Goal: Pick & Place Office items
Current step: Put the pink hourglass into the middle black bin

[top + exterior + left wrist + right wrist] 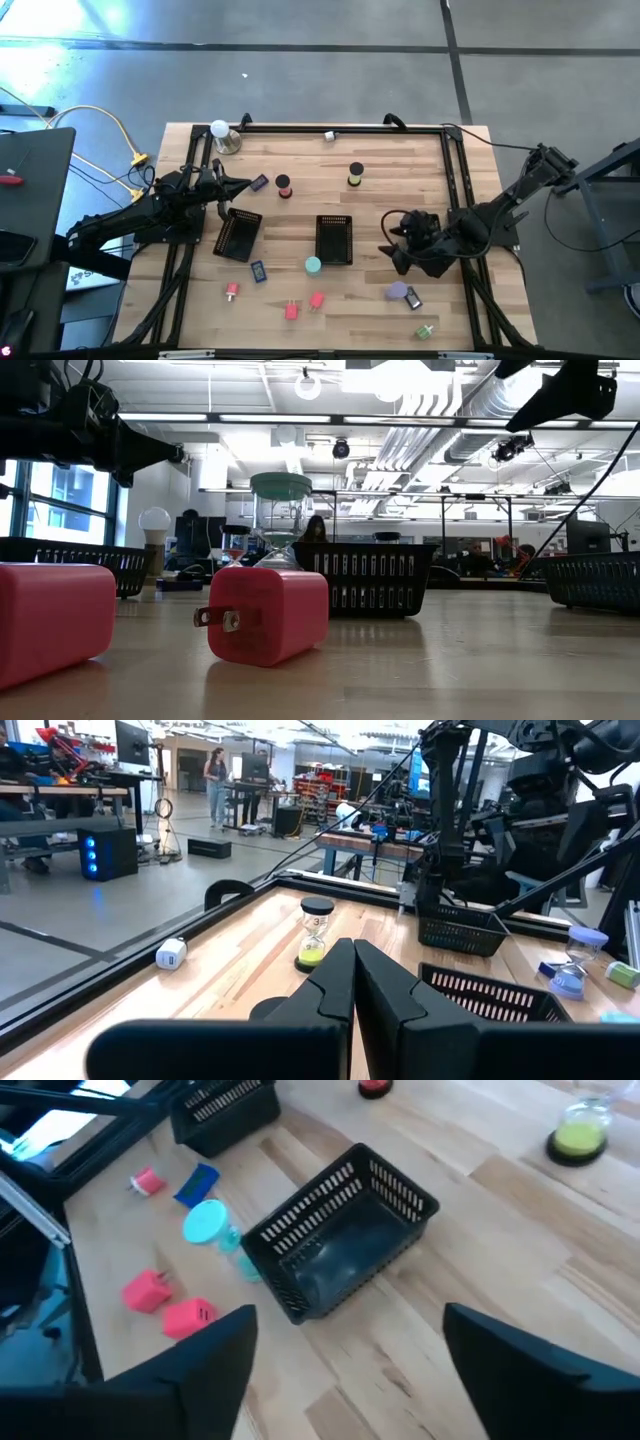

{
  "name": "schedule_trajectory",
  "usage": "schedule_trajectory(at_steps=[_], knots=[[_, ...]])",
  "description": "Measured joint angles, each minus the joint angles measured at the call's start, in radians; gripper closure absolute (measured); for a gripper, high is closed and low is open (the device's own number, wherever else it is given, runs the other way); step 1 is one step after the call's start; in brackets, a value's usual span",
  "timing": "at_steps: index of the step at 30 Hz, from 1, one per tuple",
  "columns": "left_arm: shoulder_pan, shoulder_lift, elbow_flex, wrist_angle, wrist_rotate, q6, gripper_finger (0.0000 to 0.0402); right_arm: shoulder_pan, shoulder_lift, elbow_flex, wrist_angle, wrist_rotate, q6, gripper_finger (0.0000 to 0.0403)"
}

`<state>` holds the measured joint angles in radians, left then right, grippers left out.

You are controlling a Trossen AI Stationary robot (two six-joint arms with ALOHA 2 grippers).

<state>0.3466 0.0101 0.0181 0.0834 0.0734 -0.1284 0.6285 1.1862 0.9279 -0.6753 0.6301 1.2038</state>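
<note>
The right gripper (388,246), fingers spread and empty, hovers just right of the middle tray (333,240). Dropping carelessly, it might hit that tray's wall. The left gripper (243,185) waits far left, fingers pressed together.

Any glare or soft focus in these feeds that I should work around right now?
High view: bright glare on the floor at upper left; the table is evenly lit. Low view: the ceiling lights blow out, and the near pink block looks slightly soft. Right wrist view: the right gripper fingers, spread open, are dark and blurred; the mesh tray is clear.
</note>
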Motion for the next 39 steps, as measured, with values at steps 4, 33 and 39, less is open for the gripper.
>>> schedule_trajectory(at_steps=[4, 33, 39], knots=[[0.0, 0.0, 0.0, -0.001, 0.0, 0.0, 0.0401, 0.011, 0.0, 0.0, 0.032, -0.046, -0.039, 0.0042], [-0.001, 0.0, 0.0, 0.052, 0.007, -0.051, 0.0398, 0.006, 0.097, -0.001, 0.212, -0.135, -0.423, 0.0023], [-0.001, 0.0, 0.0, 0.052, 0.009, -0.031, 0.0369, 0.006, 0.097, -0.001, 0.212, -0.136, -0.446, 0.0023]])
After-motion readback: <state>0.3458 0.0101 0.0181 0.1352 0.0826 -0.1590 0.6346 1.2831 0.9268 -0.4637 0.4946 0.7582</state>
